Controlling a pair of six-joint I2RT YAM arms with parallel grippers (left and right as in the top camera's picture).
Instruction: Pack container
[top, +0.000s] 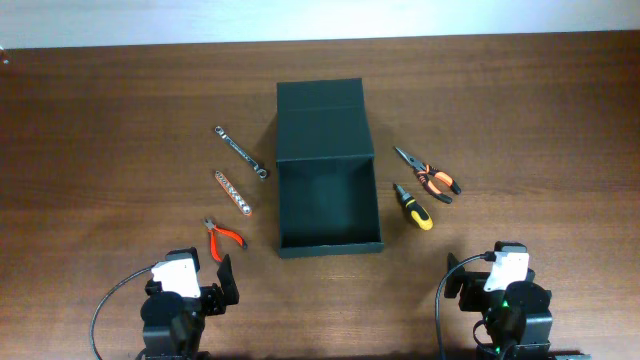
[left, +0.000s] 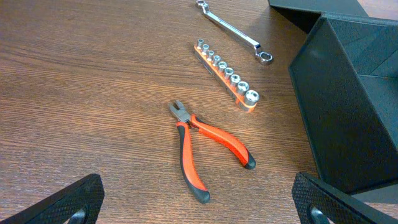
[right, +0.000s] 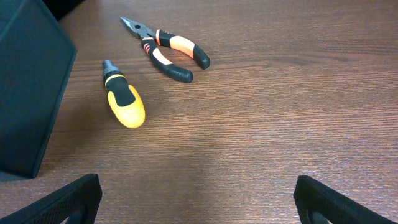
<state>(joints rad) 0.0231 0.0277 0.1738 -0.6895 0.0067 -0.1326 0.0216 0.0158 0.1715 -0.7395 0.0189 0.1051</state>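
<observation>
While open, container (top: 328, 200) beside yellow screwdriver (top: 413, 207).

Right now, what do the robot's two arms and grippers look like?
Both arms are black and blocky, each carrying a white housing on top and trailing a looping black cable. The right arm shows a small green light; the left arm shows none. The left gripper and right gripper have black fingers with a finely ribbed texture.

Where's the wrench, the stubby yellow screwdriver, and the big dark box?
Wrench (top: 240, 151): overhead view, middle of its shaft.
Screwdriver (right: 126, 106): right wrist view, on the yellow handle.
Box (top: 328, 205): overhead view, on its bare inside floor.
</observation>
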